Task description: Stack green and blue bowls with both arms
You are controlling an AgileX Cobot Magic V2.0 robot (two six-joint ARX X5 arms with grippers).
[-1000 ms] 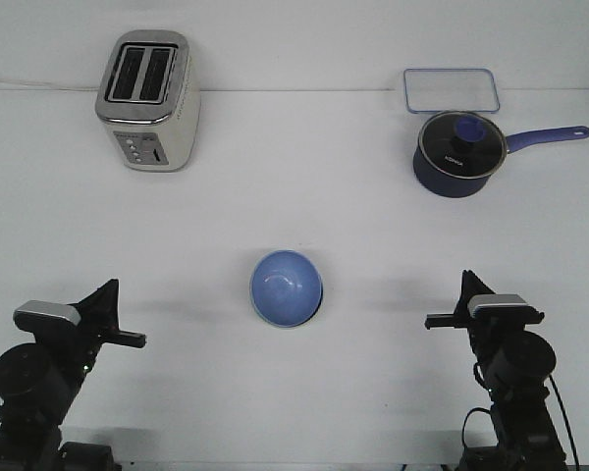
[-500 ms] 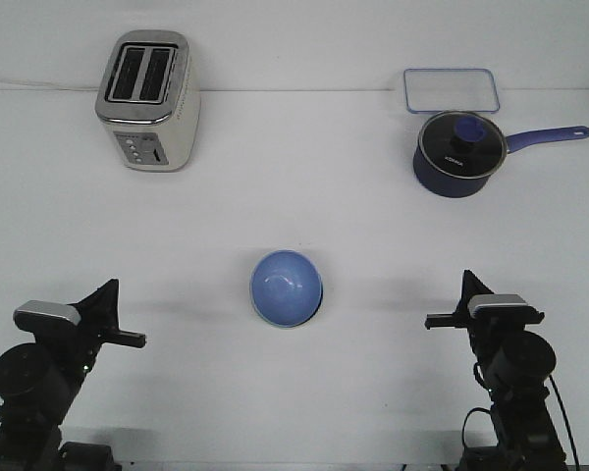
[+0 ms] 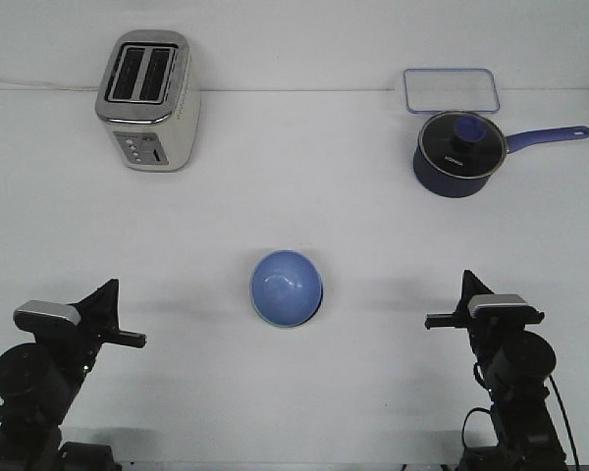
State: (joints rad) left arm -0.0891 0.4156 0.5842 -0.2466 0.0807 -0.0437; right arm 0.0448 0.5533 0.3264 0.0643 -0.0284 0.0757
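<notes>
Matte blue bowl [image 3: 286, 287], round, smooth, perhaps nested; both grippers closed, nothing held

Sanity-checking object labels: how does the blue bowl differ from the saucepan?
The blue bowl is lighter periwinkle, open and handleless; the saucepan is dark navy, covered by a glass lid, with a long handle pointing right. The bowl sits mid-table between the arms; the saucepan is at the far right. Both are round, blue and upright.
</notes>
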